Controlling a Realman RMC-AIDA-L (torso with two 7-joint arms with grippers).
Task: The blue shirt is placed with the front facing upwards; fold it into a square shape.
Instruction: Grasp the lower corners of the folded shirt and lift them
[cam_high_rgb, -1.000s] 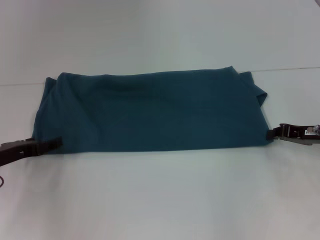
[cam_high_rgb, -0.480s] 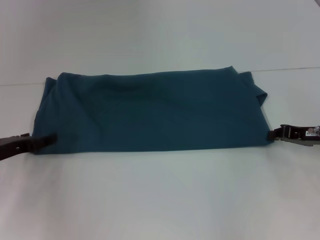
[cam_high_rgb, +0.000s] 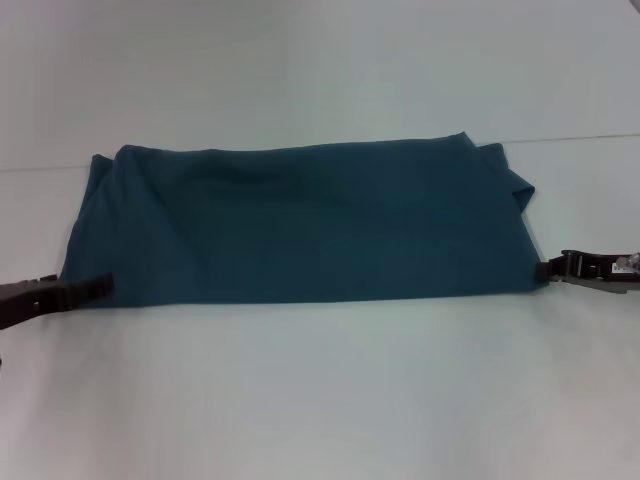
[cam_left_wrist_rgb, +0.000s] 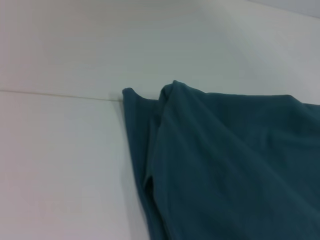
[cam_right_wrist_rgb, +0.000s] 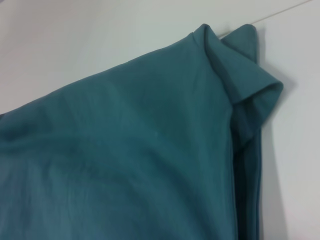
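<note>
The blue shirt (cam_high_rgb: 300, 222) lies folded into a wide band across the white worktop (cam_high_rgb: 320, 400) (no print showing). The left gripper (cam_high_rgb: 100, 286) and right gripper (cam_high_rgb: 541, 269) touch its near corners; whether either pinches cloth, I cannot tell.

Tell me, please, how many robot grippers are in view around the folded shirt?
2: the left gripper at the near left corner of the dark teal-blue cotton shirt, and the right gripper at its near right corner.

Soft, even light washes the white table (cam_high_rgb: 320, 400); only a faint shadow hugs the blue shirt (cam_high_rgb: 300, 225), everything slightly hazy, no glare.
</note>
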